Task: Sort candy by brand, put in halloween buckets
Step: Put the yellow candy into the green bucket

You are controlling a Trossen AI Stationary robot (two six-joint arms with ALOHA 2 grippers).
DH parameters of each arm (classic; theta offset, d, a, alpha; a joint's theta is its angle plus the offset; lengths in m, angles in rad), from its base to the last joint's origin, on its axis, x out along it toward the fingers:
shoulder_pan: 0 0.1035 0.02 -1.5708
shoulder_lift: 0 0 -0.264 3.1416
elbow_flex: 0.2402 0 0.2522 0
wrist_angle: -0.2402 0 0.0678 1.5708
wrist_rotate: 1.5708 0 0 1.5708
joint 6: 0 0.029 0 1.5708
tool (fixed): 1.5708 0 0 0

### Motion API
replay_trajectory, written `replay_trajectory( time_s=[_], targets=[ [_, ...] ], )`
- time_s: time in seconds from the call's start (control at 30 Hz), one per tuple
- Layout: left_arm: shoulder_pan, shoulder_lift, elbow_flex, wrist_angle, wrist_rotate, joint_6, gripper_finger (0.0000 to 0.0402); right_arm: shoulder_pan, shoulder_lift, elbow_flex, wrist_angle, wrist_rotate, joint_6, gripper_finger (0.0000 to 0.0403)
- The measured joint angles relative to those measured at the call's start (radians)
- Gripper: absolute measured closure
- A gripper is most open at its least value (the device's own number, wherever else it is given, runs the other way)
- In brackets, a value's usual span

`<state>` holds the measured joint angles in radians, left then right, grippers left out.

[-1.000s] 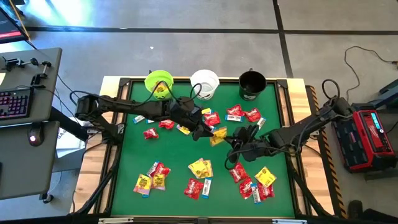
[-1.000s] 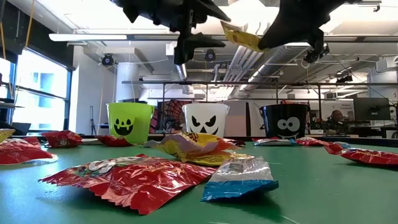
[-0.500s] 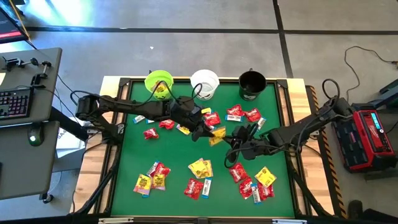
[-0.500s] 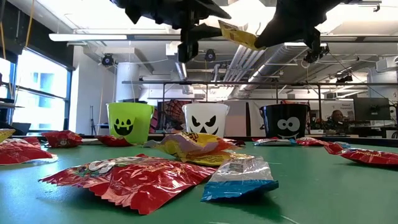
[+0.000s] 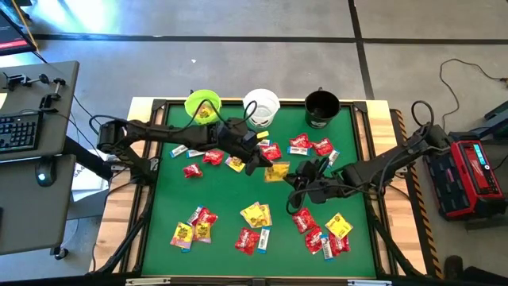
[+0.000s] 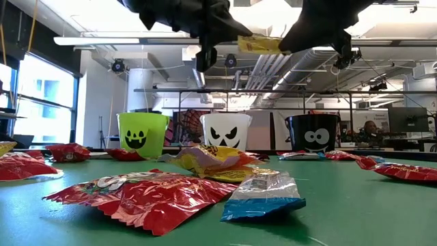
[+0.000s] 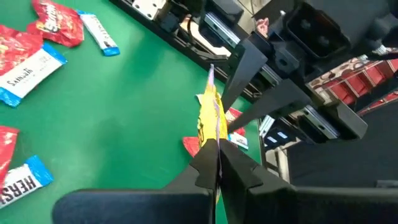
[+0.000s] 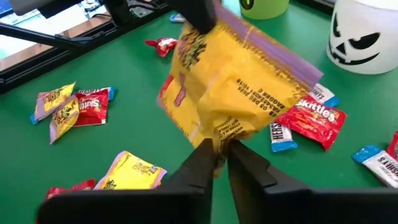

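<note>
A yellow packet of candy hangs above the middle of the green mat. My left gripper is shut on its left end and my right gripper on its right end. The low view shows this yellow packet lying level between them, high over the table. Along the far edge stand the halloween buckets: lime green, white and black. Red packets, yellow packets and blue-and-white bars lie scattered on the mat. My left gripper pinches the packet's near edge between its two fingers. It comes from the table's left, slanting down. The packet shows edge-on and sticks out past the fingertips, clear of the table. My right gripper has the packet's crimped end between its fingertips, only at its edge. It comes from the table's right, slanting down. The packet spreads out beyond the fingers, lifted clear.
Loose candy lies under and around both grippers: red packets at the centre, yellow ones toward the near edge, and a mixed pile at the near right. A wooden rim frames the mat. A red case stands to the right of the table.
My left gripper has shut on the yellow packet's left end while my right gripper kept hold of the other end. The packet, tilted before, now lies level between the two grippers, still clear of the table.
</note>
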<state>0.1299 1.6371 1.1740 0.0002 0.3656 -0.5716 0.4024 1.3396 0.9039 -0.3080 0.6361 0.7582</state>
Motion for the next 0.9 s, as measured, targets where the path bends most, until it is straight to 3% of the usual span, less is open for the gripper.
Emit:
replay_trajectory(
  time_s=[0.2, 0.33, 0.63, 0.73, 0.9],
  targets=[
    [0.022, 0.0, 0.0, 0.001, -0.073, 0.0, 0.0401, -0.042, 0.0, 0.0, -0.009, -0.018, -0.045, 0.0274],
    [0.031, 0.0, 0.0, 0.002, -0.148, -0.024, 0.0401, -0.075, 0.0, 0.0, -0.009, -0.028, -0.095, 0.0243],
    [0.128, -0.049, 0.0, -0.061, -0.227, -0.037, 0.0401, -0.129, 0.0, 0.0, -0.013, -0.033, -0.14, 0.0233],
    [0.195, -0.092, 0.0, -0.082, -0.22, -0.027, 0.0401, -0.146, 0.0, 0.0, -0.016, 0.019, -0.112, 0.0233],
    [0.308, -0.183, 0.0, -0.225, -0.24, 0.073, 0.0401, -0.178, 0.0, 0.0, -0.014, 0.053, -0.084, 0.0233]
  ],
)
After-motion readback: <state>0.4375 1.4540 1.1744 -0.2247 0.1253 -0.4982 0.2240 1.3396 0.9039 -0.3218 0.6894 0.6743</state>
